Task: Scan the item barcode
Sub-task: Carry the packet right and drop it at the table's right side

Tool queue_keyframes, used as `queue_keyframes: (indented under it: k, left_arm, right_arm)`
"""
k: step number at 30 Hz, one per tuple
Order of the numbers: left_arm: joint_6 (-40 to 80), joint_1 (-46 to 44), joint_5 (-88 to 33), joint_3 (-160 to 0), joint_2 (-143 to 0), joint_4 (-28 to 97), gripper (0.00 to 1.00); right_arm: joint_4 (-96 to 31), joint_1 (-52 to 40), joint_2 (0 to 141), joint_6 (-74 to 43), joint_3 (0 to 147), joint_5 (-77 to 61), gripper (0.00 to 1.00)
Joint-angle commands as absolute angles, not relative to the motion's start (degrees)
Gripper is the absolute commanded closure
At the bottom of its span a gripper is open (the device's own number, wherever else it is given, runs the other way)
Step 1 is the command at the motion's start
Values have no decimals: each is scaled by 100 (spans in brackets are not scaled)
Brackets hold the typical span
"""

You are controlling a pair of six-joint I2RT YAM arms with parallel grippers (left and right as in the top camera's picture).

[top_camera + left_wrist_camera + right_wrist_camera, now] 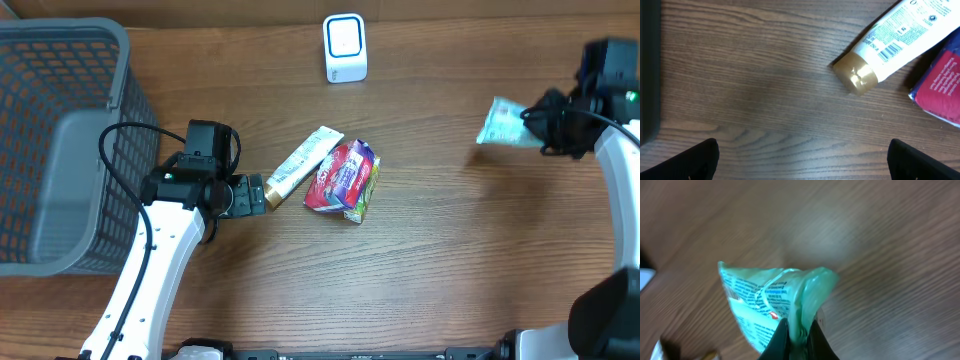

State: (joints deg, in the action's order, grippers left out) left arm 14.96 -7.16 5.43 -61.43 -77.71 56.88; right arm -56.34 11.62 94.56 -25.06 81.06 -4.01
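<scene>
My right gripper [537,124] [798,336] is shut on a pale green packet [502,123] [765,302] and holds it above the table at the far right. The packet's printed face shows in the right wrist view, with its crumpled edge pinched between the fingers. A white barcode scanner [345,48] stands at the back centre, to the left of the packet and apart from it. My left gripper [251,195] [802,156] is open over bare wood, just short of the gold cap of a white tube [300,165] [890,42]. A barcode shows on the tube near its cap.
A red and purple packet [340,172] [942,85] lies against the tube, with a green box [364,196] beside it. A grey mesh basket [60,150] fills the left side of the table.
</scene>
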Motion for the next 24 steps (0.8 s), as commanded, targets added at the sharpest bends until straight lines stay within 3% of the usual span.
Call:
queue_keyframes:
  k: [1,8,9,11,12,13,19,24]
  left_arm:
    - [1588,-753,596,-6121,-7800,5673,0]
    - [1588,-753,596,-6121,-7800,5673,0]
    - [1588,-753,596,-6121,-7800,5673,1]
    - [1588,-753,596,-6121,-7800,5673,0]
    - [1588,-753,596,-6121,-7800,5673,0]
    - [1588,-753,596,-6121,-7800,5673,0]
    - [1588,-753,596,-6121,-7800,5673,1]
    - [1588,-753,596,-6121,-7800,5673,0]
  right_arm:
    - [-4954,1496,9347,-2915,7303,-891,96]
    - [-4141,2198,9347,-3459,6003,-869,96]
    - [-4125,2241,9347,-3454,5951,-867,90]
    - [-4128,2335,9345,-3450,5913,-867,48]
    - [-4156,2366,9345,-3435,5935,-869,34]
    - [-4193,2373,9345,-3426,5968,-871,31]
    - [-5498,2233,9295,-2770,7220,-1094,30]
    - [-6425,1472,9290,-2272,8307,-1568,29]
